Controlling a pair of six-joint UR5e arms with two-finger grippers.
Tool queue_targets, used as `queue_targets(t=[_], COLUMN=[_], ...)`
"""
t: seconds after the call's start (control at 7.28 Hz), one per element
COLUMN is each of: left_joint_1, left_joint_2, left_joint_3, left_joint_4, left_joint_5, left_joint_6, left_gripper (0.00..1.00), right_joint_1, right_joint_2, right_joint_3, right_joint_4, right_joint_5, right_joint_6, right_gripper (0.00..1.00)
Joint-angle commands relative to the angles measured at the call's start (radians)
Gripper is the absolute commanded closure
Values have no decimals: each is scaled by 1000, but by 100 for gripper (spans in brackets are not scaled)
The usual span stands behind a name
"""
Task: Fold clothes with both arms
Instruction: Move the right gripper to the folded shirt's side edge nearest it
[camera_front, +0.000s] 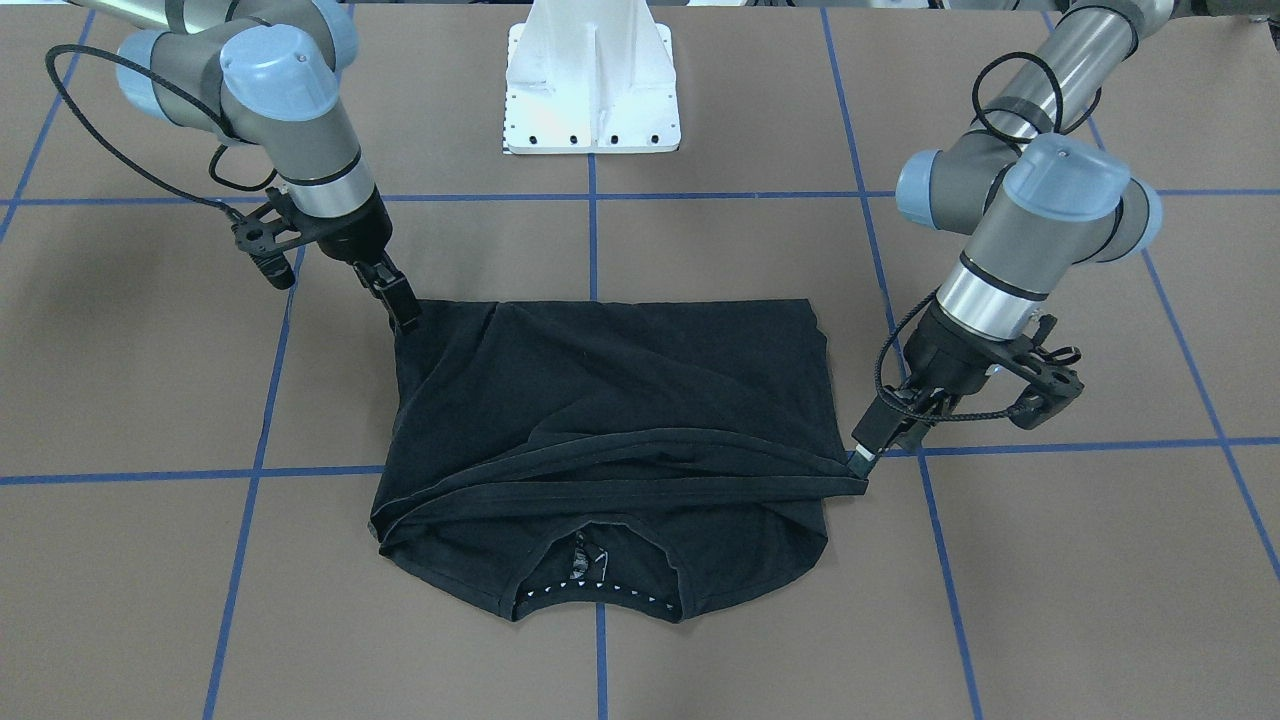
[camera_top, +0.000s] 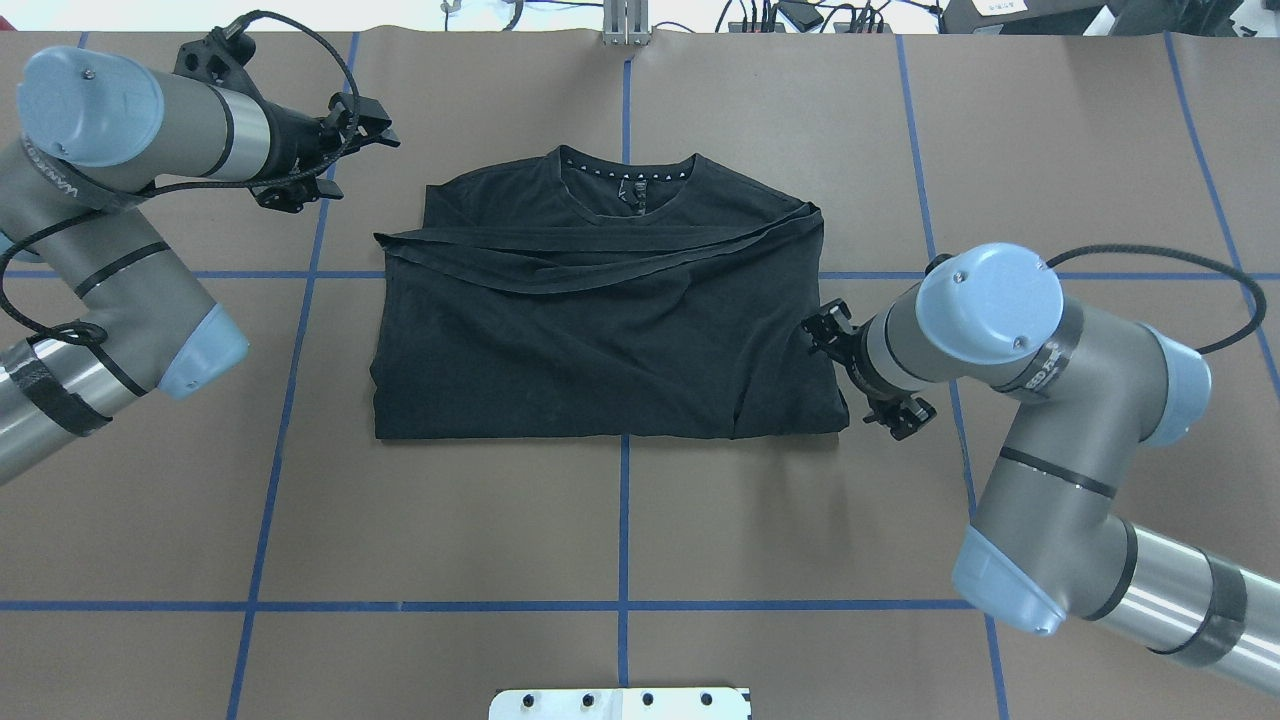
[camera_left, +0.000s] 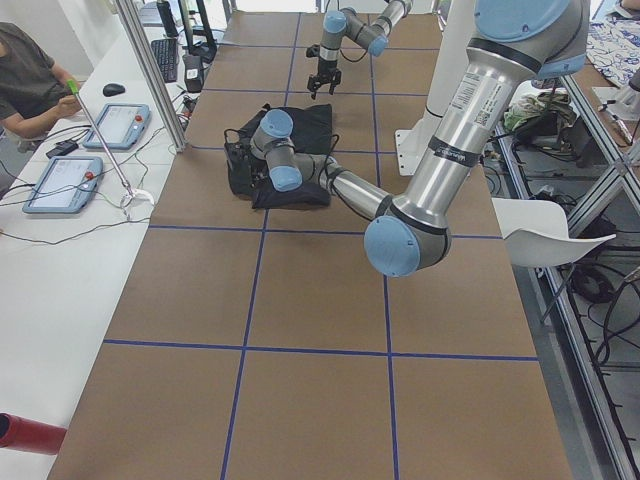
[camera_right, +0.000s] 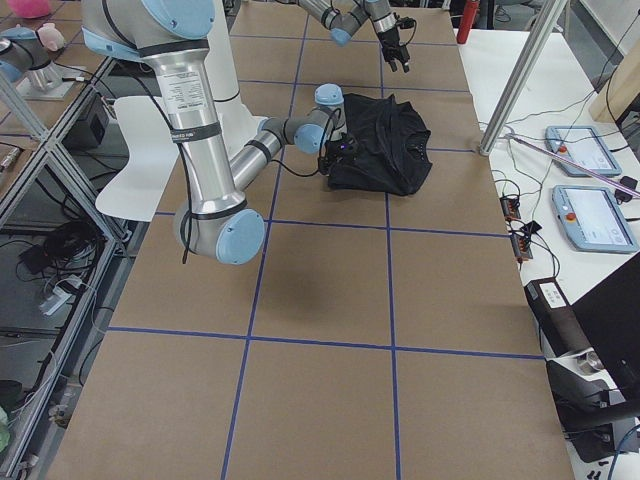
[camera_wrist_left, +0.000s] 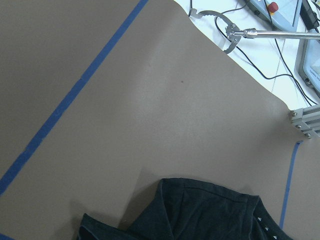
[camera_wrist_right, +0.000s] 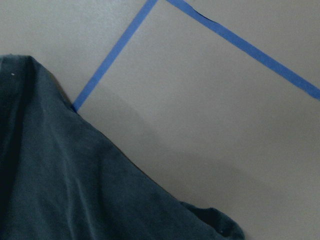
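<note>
The black T-shirt (camera_top: 600, 350) lies folded on the table, with its hem band (camera_top: 600, 248) drawn across just below the collar (camera_top: 625, 170). My left gripper (camera_top: 372, 122) hovers above the table near the hem's pointed corner (camera_front: 862, 484), open and holding nothing. My right gripper (camera_front: 405, 312) hangs over the shirt's side edge near the folded corner (camera_top: 822, 325), apart from the cloth and open too. The left wrist view shows the collar end of the shirt (camera_wrist_left: 210, 215) from above, and the right wrist view shows a shirt edge (camera_wrist_right: 75, 175). Neither wrist view shows fingers.
The brown table (camera_top: 620, 520) carries blue tape lines (camera_top: 622, 520). The white mounting pedestal (camera_front: 592, 80) stands on the robot's side. A person (camera_left: 30, 80) sits at a side bench with tablets (camera_left: 62, 185). Cables and gear lie past the far table edge (camera_top: 800, 15).
</note>
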Motion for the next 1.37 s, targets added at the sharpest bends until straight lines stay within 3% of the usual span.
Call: queue_targets(t=[0.0,0.14,0.41,0.82,0.96,1.24], left_joint_1=[0,0,0,-7,-7,-8], left_joint_2=[2,2,3,6,6,9], left_joint_3=[-1,-1,-3,-7,-7,-7], left_joint_4=[0,0,0,0,0,0], left_joint_5=[4,4,4,4,4,5], left_joint_6=[0,0,0,0,0,3], left_gripper=[0,0,0,0,0,0], right_joint_1=[-39,-49,-53,-55,-55,-49], right_joint_2=[-13,-11,-2,-7,-1,3], right_joint_3=[-9,-24,-27,-31,-28,-20], right_joint_4=[1,2,2,2,2,2], right_joint_5=[-20,-22,-20,-22,-19,-8], right_joint_6=[-1,-2,-4,5,7,-4], right_gripper=[8,8,28,75,100,100])
